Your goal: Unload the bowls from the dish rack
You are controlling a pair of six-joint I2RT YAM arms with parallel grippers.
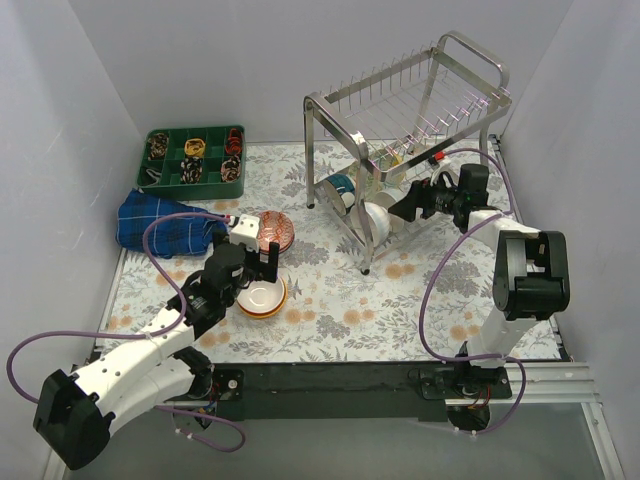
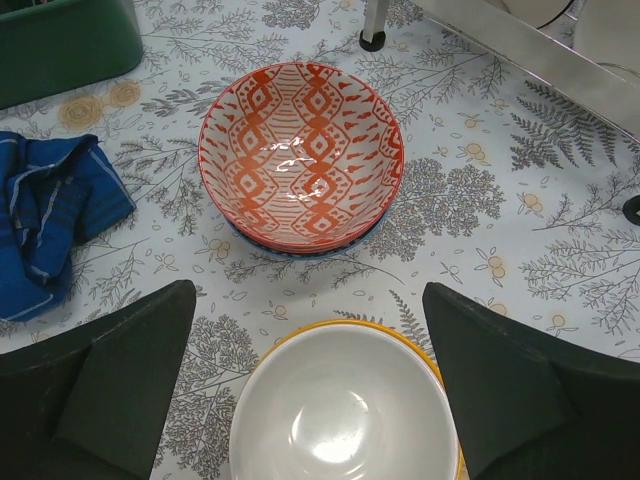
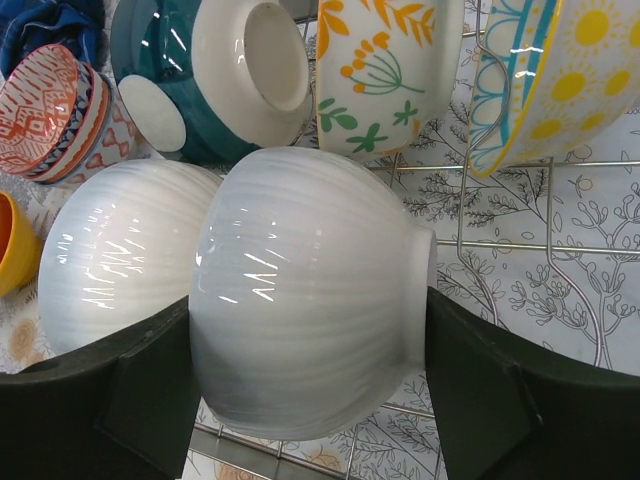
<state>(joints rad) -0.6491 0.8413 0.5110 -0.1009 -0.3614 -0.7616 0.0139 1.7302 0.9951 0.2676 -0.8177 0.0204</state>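
Right pincer (image 3: 310,400) straddling white bowl (image 3: 300,290) — left pincer (image 2: 300,390) spread

Plain pale grey walls (image 1: 60,120) stood on three sides of the table (image 1: 330,320) and made a closed booth. The table was covered with a white cloth printed with grey ferns and small orange flowers. A black rail (image 1: 330,385) ran along its near edge. The light was soft and even.
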